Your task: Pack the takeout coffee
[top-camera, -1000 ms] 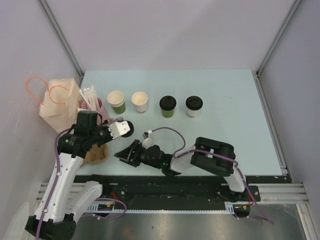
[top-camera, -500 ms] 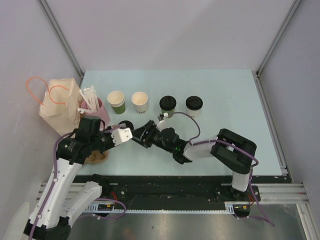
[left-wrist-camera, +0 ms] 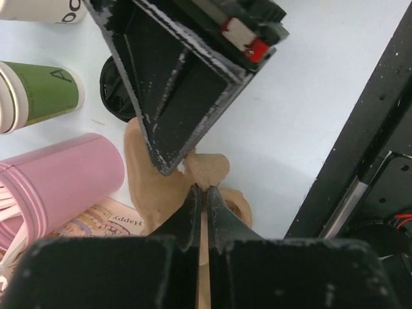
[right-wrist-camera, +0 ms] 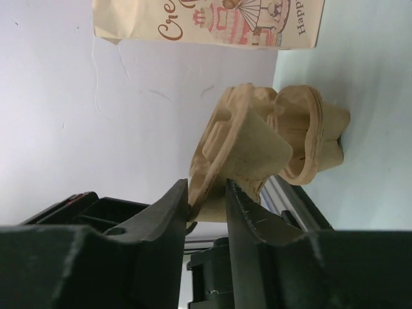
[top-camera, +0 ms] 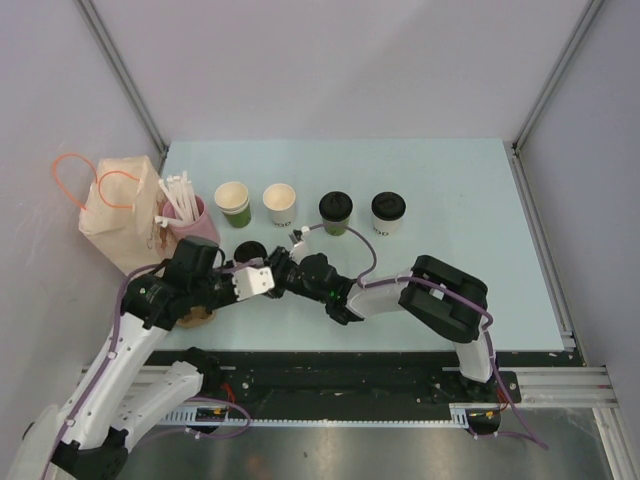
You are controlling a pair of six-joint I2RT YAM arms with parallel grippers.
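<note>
The table is a pale blue-green sheet, matte and plain. Pale grey walls close it in on the far side and on both flanks. A metal post runs up each far corner. A black rail runs along the near edge.

Reference object: the pink cup of white straws, at the table's left edge.
- Bag: just left of the pink cup, off the table edge, orange handles up.
- Green cup: just right of the pink cup, upright, no lid.
- White cup: next to the right, upright, no lid.
- Lidded green cup and lidded white cup: further right in the same row, upright, well apart from the pink cup.
- Loose lid: flat on the table, right of the pink cup and nearer the arms.
- Carrier: tan moulded pulp, on the near side of the pink cup, mostly under the left arm.

The left pincer is closed together on an edge of the carrier. The right pincer stands narrowly apart with the carrier's rim between its fingers, still closing on it. No cup is held.
</note>
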